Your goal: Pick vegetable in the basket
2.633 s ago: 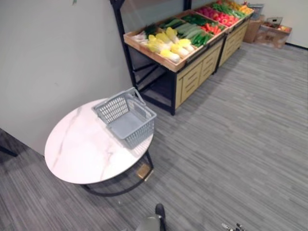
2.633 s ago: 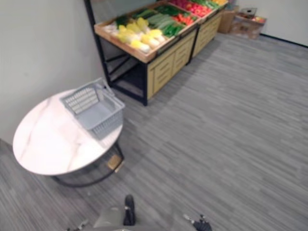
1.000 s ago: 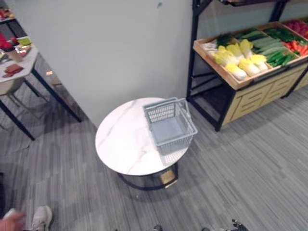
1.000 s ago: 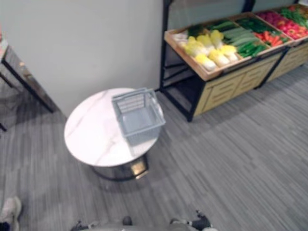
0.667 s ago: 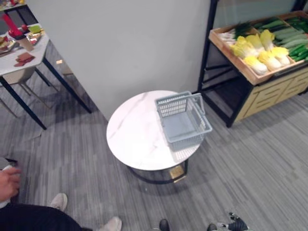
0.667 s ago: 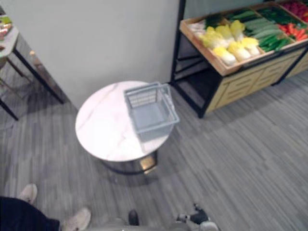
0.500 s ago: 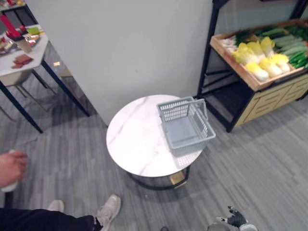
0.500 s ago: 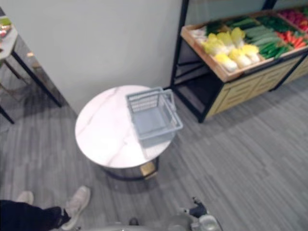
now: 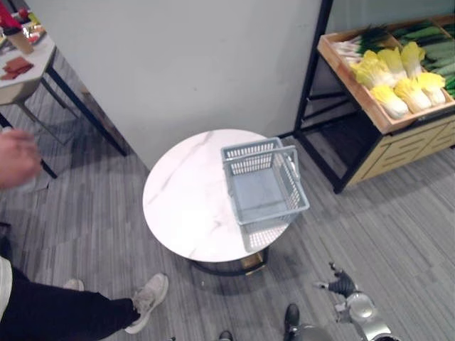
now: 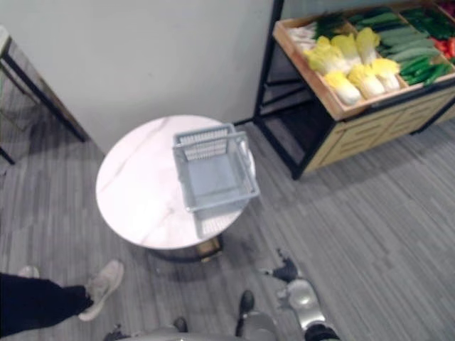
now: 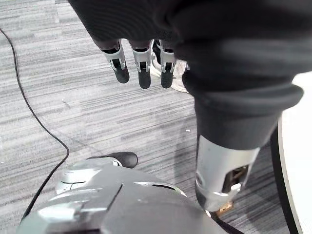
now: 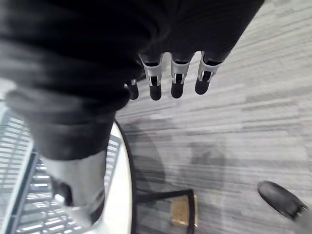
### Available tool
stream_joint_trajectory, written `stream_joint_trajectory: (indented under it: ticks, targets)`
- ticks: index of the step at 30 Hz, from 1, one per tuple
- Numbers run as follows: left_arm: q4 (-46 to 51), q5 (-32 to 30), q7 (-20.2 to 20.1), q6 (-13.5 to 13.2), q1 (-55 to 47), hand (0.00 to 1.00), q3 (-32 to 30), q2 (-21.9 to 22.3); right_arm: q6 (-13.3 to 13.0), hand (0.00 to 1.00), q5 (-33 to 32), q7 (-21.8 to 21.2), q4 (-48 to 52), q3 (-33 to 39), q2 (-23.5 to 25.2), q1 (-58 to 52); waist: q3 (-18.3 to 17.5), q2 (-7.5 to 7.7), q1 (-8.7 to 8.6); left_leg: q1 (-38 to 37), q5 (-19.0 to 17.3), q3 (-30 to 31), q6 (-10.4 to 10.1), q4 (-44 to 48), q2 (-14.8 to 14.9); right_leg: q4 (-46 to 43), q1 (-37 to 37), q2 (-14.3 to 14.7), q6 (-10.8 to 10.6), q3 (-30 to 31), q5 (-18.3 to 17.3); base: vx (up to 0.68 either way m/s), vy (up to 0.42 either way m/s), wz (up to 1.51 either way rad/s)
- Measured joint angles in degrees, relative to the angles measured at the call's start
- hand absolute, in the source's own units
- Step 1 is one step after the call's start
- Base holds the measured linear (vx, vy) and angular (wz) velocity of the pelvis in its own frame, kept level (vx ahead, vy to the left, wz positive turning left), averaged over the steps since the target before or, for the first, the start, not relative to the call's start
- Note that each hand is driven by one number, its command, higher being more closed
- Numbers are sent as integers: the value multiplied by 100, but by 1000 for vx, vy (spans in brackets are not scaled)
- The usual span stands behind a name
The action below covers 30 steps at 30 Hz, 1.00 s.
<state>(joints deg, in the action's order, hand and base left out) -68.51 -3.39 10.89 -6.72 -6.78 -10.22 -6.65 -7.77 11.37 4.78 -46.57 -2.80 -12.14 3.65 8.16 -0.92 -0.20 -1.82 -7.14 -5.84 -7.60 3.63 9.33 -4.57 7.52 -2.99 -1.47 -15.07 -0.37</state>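
At the far left a person stood by, one hand (image 9: 15, 158) raised and a shoe (image 9: 148, 302) planted on the floor (image 9: 398, 220) near the round white surface (image 9: 188, 206). The left robot hand (image 11: 141, 68) hung over the floor with its fingers straight and apart, holding nothing. In the middle, the grey basket (image 9: 279, 207) sat on the right-hand part of the surface, its long axis running roughly away from the robot, and it looked empty. So the vegetables to be picked were not in it. The right robot hand (image 9: 343, 286) hung low at the right, just off the near-right edge of the surface, with its fingers (image 12: 175, 80) also straight and spread and nothing in its grasp. At the far right, a wooden stand (image 9: 370, 114) held the vegetables: pale yellow cabbages (image 9: 394, 82) lying side by side in a tilted crate, with green vegetables (image 9: 426, 35) further along. Those vegetables lay ahead and to the right of the right robot hand, well apart from it and beyond the basket. That made the right robot hand plainly the nearer of the two. Judging from this, the robot would need to close in on the stand before any reach, with the basket between the hand and the crate's left end.
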Motion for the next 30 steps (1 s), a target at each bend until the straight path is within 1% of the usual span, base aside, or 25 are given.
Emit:
stream_joint_trajectory:
  ticks: [1,2,3,4,5,6,7,8,9,10,11,12,13,14,15,16,17,18,20,21,22,23,25,29,30]
  targets:
    - [33,7,0,25,1,0,-98,-25,0,0,1,2,163,-18,25,-39,7,92,16,232,-10,39,-9,537,-25,6,-89,-67,38,-57,-61,81,-112,30]
    - [60,9,1,34,1,0,-107,-33,1,0,1,0,246,-60,23,-58,16,130,29,356,-9,42,-8,895,-46,7,-160,-111,31,-69,-77,66,-84,27]
    - [96,21,8,48,-2,0,-133,-21,-2,0,3,-2,441,-130,0,-112,31,140,45,617,0,67,-1,1692,-56,-2,-328,-167,36,-91,-130,79,-78,15]
    - [132,20,13,66,-2,0,-147,-2,-6,0,31,-1,666,-171,-36,-167,52,101,48,813,108,195,-11,2314,-76,-24,-510,-209,29,-95,-192,73,-61,9]
    - [130,20,16,66,-12,0,-153,17,-6,0,76,2,777,-170,-45,-194,90,169,55,907,186,242,-24,2532,-102,-30,-575,-256,44,-90,-209,58,-1,-2]
    - [126,18,32,64,-33,0,-178,60,-9,0,137,11,1021,-158,-76,-226,71,141,60,936,171,316,1,2653,-179,-33,-655,-344,16,-60,-252,31,33,-5]
    - [123,16,33,68,-32,0,-200,79,-10,0,169,26,1167,-149,-103,-238,55,114,43,958,118,317,-14,2570,-184,-25,-656,-366,14,-48,-266,15,57,-10]
    - [121,10,35,70,-29,0,-213,96,-16,0,229,78,1436,-118,-157,-246,53,89,30,975,45,305,-1,2218,-174,24,-645,-398,-8,0,-274,-4,65,-15]
    - [120,-14,37,74,-44,0,-289,107,-21,0,246,142,1647,-84,-194,-246,50,88,33,960,62,302,10,1622,-156,55,-592,-428,-54,65,-245,3,103,-26]
    - [121,-21,47,81,-72,0,-392,150,-28,0,344,206,1848,-87,-288,-232,30,54,41,941,186,322,26,1027,-114,69,-500,-416,-114,131,-208,16,113,-27]
    - [121,-22,50,90,-100,0,-408,175,-31,0,430,229,1960,-91,-349,-216,8,9,44,939,288,325,38,729,-78,79,-454,-393,-148,155,-186,52,173,-32]
    - [117,-25,59,110,-178,0,-421,238,-30,0,506,234,2151,-105,-497,-191,-53,-116,41,903,645,343,-3,328,-1,126,-403,-291,-261,196,-115,92,225,-38]
    - [102,-44,68,119,-225,0,-425,243,-28,0,665,243,2260,-107,-574,-117,-125,-200,50,786,593,302,-17,109,44,162,-416,-262,-341,281,-73,144,285,-28]
    - [113,-59,94,117,-225,0,-420,195,-22,0,699,241,2355,-129,-576,-105,-138,-89,42,750,627,258,4,29,-45,214,-445,-348,-400,299,-24,159,276,-15]
    - [124,-164,125,112,-212,0,-403,91,-24,0,821,240,2626,-166,-611,-63,-150,88,36,663,669,190,69,-139,-195,376,-509,-484,-479,315,66,153,254,2]
    - [124,-255,123,114,-206,0,-342,2,-30,0,961,241,2862,-171,-622,60,-198,182,23,651,704,150,126,-254,-341,483,-502,-608,-578,349,133,114,198,1]
    - [128,-281,124,114,-194,0,-322,-23,-32,0,1037,243,2958,-171,-645,145,-239,251,20,651,708,135,143,-277,-411,508,-498,-655,-615,363,157,104,173,-1]
    - [137,-382,121,110,-184,0,-272,-48,-40,0,1159,245,3119,-180,-735,332,-265,291,33,637,699,64,165,-299,-528,553,-500,-759,-689,405,205,79,133,-5]
    - [143,-461,118,98,-184,0,-185,-73,-42,0,1354,262,3322,-187,-837,665,-254,271,78,592,694,-14,187,-359,-675,575,-486,-900,-743,487,239,81,151,-12]
    - [132,-464,117,103,-186,0,-147,-88,-37,0,1418,296,3401,-203,-858,813,-237,245,82,575,677,-36,268,-368,-712,576,-483,-931,-763,519,251,81,147,-16]
    - [131,-466,119,109,-187,0,-137,-118,-36,0,1587,384,3506,-246,-869,920,-237,237,144,558,670,-72,295,-392,-739,586,-467,-952,-775,561,258,64,98,-15]
    - [130,-466,119,113,-188,0,-138,-137,-36,0,1645,430,3532,-297,-878,995,-237,238,199,545,674,-95,302,-426,-741,599,-457,-950,-778,578,260,57,61,-11]
    - [126,-503,119,118,-194,0,-141,-136,-2,0,1810,464,3534,-507,-943,1225,-236,243,230,553,717,-87,363,-534,-737,622,-405,-926,-785,579,265,39,17,-4]
    - [81,-634,118,187,-198,0,-149,-129,9,0,2006,449,3389,-1001,-961,1670,-215,270,240,567,783,0,402,-673,-735,634,-367,-872,-787,519,266,21,-4,6]
    - [82,-639,117,187,-197,0,-150,-127,8,0,2026,436,3216,-1233,-959,1889,-191,294,258,565,806,13,399,-710,-727,644,-364,-860,-786,503,266,22,-9,7]
